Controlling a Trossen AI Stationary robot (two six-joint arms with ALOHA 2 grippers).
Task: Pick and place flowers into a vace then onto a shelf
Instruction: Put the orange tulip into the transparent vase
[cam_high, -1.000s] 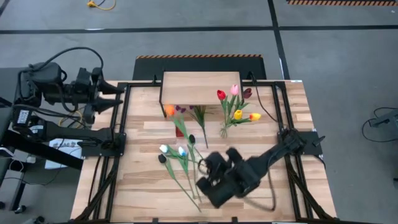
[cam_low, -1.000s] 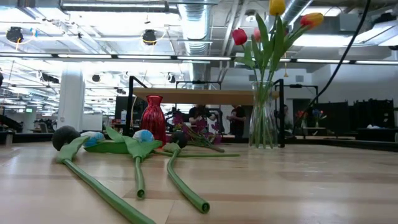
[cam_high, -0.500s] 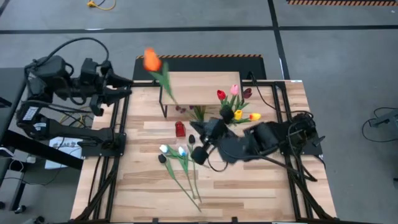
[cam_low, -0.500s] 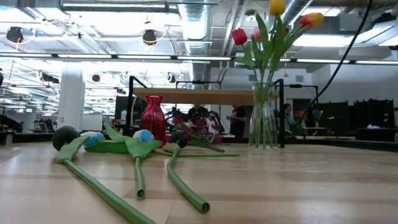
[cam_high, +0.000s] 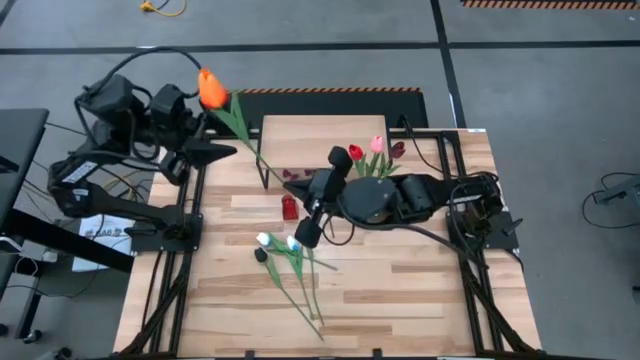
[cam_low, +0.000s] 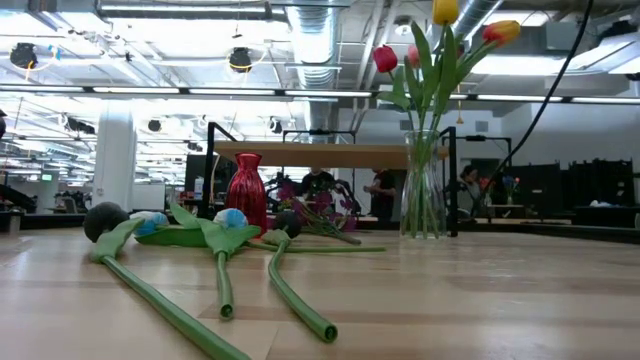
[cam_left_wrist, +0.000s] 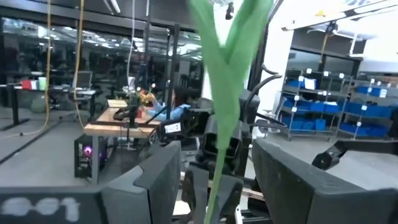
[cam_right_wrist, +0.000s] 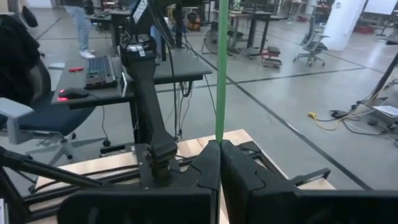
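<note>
2 dark, black-cabled arms (cam_high: 400, 195), each with 1 pincer.
</note>
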